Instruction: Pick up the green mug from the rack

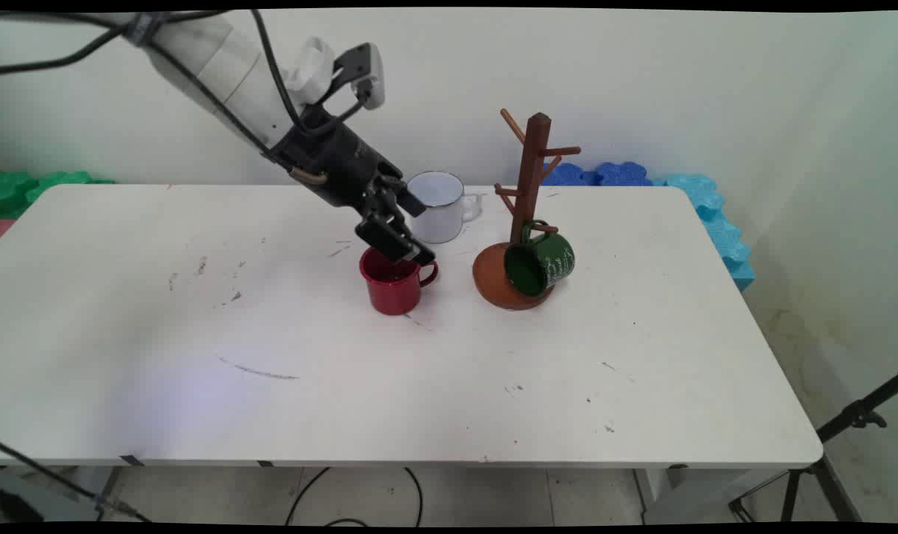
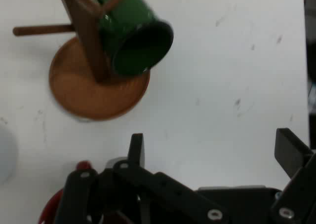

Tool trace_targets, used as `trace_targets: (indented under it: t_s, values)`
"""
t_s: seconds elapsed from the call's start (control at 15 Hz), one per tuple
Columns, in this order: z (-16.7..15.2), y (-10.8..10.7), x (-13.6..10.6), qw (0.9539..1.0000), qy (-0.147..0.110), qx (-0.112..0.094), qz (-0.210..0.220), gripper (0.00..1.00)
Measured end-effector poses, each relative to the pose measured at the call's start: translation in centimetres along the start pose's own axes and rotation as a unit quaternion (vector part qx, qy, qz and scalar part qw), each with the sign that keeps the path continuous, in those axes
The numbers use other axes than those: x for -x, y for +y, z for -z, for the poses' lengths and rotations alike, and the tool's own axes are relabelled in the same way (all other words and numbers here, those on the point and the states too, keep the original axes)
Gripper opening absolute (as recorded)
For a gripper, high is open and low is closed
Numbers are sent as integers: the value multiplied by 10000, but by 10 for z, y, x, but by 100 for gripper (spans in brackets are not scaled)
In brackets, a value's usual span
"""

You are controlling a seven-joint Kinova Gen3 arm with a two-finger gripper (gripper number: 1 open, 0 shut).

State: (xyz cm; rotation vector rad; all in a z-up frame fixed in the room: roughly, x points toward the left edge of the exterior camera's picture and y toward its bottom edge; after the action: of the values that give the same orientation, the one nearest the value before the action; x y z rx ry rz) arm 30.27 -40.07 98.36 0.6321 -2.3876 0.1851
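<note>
Three mugs: all are sitting in the middle stretch of the white table point(image 1: 196, 415), along with one wooden stand.
Red mug point(image 1: 393, 285): nearest of the three; it is standing upright, mouth up, with its handle pointing to the picture's right. In the hand view only a red edge point(image 2: 52, 206) is showing at the bottom left, behind the black linkage.
Gripper point(image 1: 404, 248): it is hanging tilted over the red mug's rim, reaching down from the upper left. Its fingers are standing wide apart; in the hand view point(image 2: 210, 152) one fingertip point(image 2: 136, 147) is rising left of centre and the other is showing at the right edge, with bare table between them. Whether a finger is touching the rim cannot be told.
Mug stand point(image 1: 532, 185): brown wood, a round base with an upright post and slanting pegs; it is standing to the right of the red mug, well apart from it. In the hand view point(image 2: 94, 93) it is filling the upper left.
Green mug point(image 1: 541, 261): it is hanging by its handle from a low peg of the stand, tipped on its side over the base, dark mouth facing forward and left point(image 2: 133, 36).
White mug point(image 1: 437, 208): farthest; it is standing upright behind the gripper, handle to the right.
Foam blocks point(image 1: 619, 174): blue and green pieces are lying along the wall behind the table.
</note>
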Motion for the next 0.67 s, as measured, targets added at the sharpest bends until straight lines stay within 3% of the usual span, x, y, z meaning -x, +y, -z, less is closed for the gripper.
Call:
trace_targets:
  t_s: [0.27,0.47,0.67]
  values:
    - [-18,16,22,9956,402,-289,799,100]
    - [-41,29,33,9869,632,-398,1430,100]
    - [-65,45,30,9789,838,-429,1816,100]
